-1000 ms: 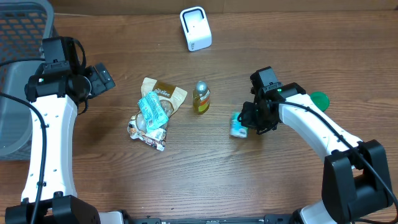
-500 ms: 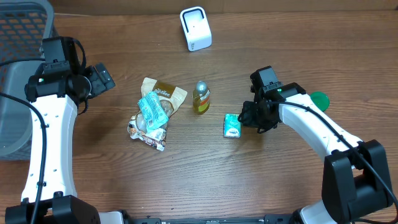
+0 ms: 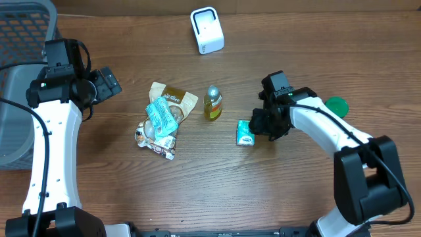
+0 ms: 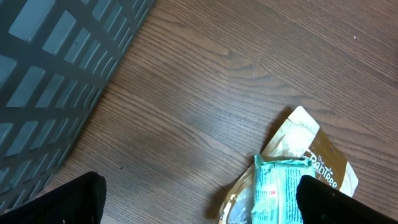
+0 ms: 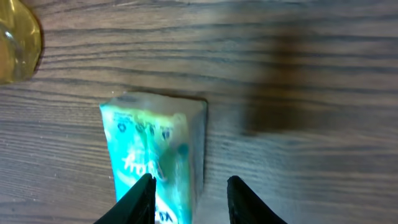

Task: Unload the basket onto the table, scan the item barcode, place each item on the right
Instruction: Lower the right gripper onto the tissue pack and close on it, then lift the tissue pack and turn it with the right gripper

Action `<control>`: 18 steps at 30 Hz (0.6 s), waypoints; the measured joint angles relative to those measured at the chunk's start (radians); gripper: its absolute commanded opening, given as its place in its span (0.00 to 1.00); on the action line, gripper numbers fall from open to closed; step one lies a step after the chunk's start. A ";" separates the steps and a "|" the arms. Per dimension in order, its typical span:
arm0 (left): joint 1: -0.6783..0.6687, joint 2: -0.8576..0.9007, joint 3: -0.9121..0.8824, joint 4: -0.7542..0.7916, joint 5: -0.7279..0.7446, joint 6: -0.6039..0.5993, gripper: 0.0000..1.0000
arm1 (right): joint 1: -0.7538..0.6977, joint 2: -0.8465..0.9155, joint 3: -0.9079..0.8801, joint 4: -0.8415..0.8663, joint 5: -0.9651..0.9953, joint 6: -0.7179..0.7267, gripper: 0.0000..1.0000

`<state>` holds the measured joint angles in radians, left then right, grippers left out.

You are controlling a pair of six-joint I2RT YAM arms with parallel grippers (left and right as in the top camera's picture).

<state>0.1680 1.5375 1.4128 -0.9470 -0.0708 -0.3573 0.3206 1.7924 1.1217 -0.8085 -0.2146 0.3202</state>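
Note:
The item, a small teal box (image 3: 245, 132), lies flat on the wooden table just left of my right gripper (image 3: 261, 124). In the right wrist view the box (image 5: 152, 155) is below the open gripper (image 5: 189, 193). The left fingertip (image 5: 140, 199) hangs over the box's printed face and the right fingertip (image 5: 245, 199) over bare wood, so only the box's right edge lies between them. The white scanner (image 3: 207, 30) stands at the back of the table. My left gripper (image 3: 108, 82) is open far left, near the basket, and holds nothing (image 4: 199, 196).
A small bottle of yellow liquid (image 3: 212, 103) stands left of the box. A pile of snack packets (image 3: 162, 118) lies further left, its teal packet (image 4: 277, 186) on a brown pouch (image 4: 311, 149). A green lid (image 3: 337, 105) sits behind my right arm. A grey mesh basket (image 3: 20, 39) fills the far left.
My right gripper has opened, and the teal box now lies flat slightly further left. The left arm has not moved.

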 measured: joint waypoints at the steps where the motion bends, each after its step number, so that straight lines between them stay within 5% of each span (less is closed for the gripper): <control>1: 0.000 0.000 0.000 0.000 0.000 0.000 0.99 | 0.000 0.005 0.000 0.005 -0.009 0.000 0.34; 18: 0.000 0.000 0.000 0.000 0.000 0.000 1.00 | 0.000 0.008 0.000 0.014 -0.044 -0.006 0.29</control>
<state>0.1680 1.5375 1.4128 -0.9470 -0.0708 -0.3576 0.3206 1.8004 1.1217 -0.7940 -0.2588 0.3145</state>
